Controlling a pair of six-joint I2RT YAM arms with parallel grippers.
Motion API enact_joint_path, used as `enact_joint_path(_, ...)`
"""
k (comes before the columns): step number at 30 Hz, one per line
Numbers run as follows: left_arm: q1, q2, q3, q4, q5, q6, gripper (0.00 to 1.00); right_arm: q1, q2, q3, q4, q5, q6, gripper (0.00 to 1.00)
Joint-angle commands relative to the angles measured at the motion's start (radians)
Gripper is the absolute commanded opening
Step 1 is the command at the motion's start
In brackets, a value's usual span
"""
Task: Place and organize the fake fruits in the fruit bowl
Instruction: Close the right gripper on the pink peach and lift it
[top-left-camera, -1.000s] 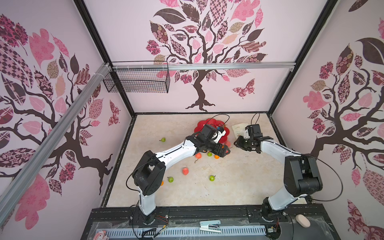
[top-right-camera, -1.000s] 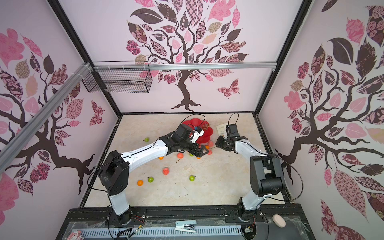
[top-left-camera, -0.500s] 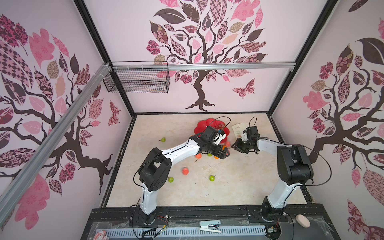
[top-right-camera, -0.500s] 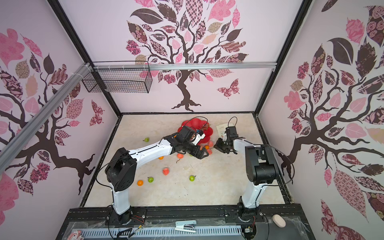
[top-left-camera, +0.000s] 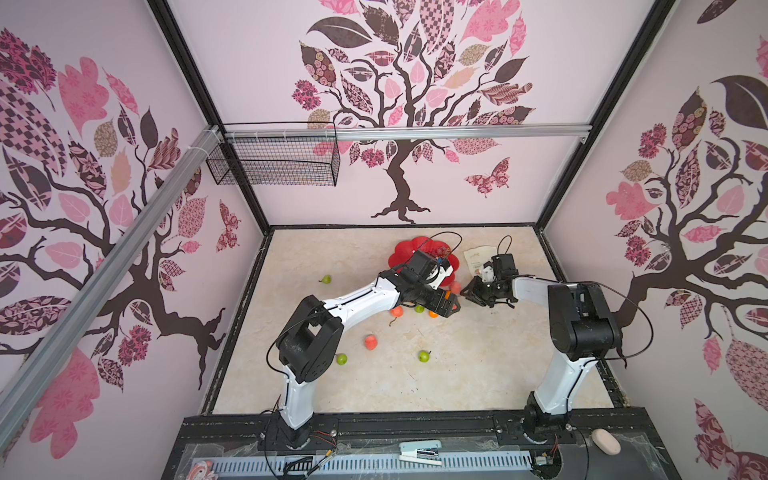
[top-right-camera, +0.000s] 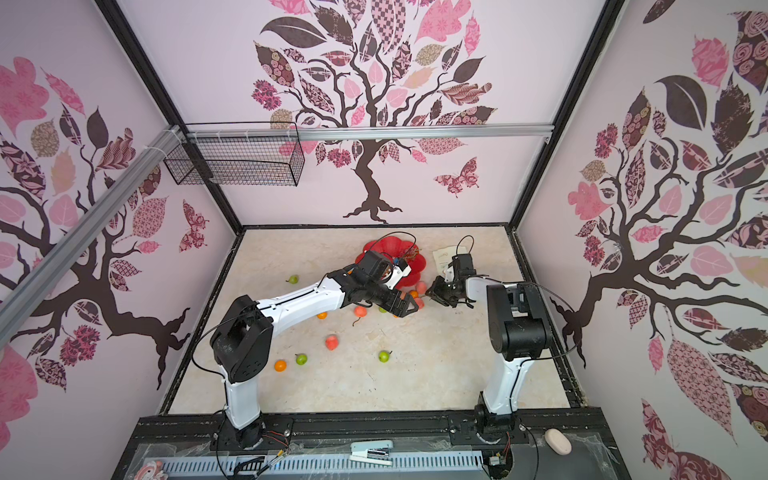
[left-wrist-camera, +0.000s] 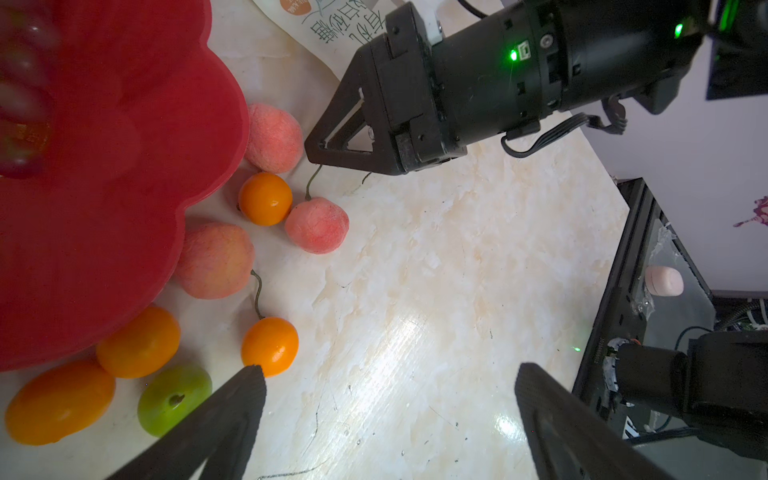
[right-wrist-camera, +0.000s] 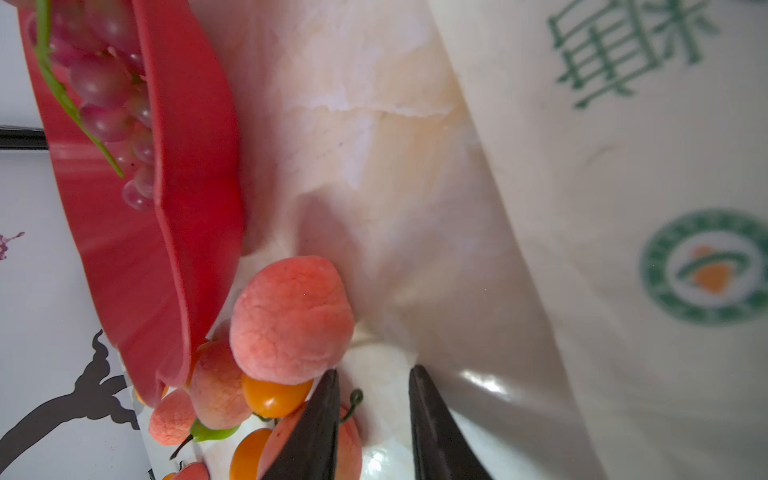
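Fake fruits (top-left-camera: 370, 342) are lying scattered in both top views, most of them crowding the near rim of the fruit bowl (top-left-camera: 401, 253), where the left gripper (top-left-camera: 451, 306) and the right gripper (top-left-camera: 467, 293) are pointing at each other just off that rim. In the left wrist view, the left gripper (left-wrist-camera: 388, 374) is gaping wide and gripping nothing, one fingertip showing just beside an orange ball (left-wrist-camera: 270, 345) near the bowl. In the right wrist view, the right gripper (right-wrist-camera: 374, 382) is standing narrowly parted and empty beside a peach (right-wrist-camera: 291, 320) resting against the bowl's rim, while the grape bunch (right-wrist-camera: 104, 83) is lying inside the bowl.
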Motion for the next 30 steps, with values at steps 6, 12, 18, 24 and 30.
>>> enact_joint_path(6,-0.007,0.014,0.045,-0.008,0.006,0.01,0.98,-0.01,0.042,0.015,0.076,-0.1,0.023,0.32)
enact_joint_path(12,-0.009,0.017,0.046,-0.008,0.006,0.008,0.98,-0.01,0.05,-0.009,0.108,-0.147,0.031,0.32)
enact_joint_path(18,-0.012,0.019,0.047,-0.009,0.008,0.008,0.98,-0.009,0.068,-0.013,0.112,-0.158,0.036,0.33)
enact_joint_path(24,-0.014,0.018,0.046,-0.009,0.005,0.009,0.98,-0.01,0.085,-0.007,0.102,-0.159,0.037,0.34)
enact_joint_path(30,-0.014,0.018,0.048,-0.01,0.004,0.01,0.98,-0.009,0.09,-0.011,0.122,-0.177,0.049,0.31)
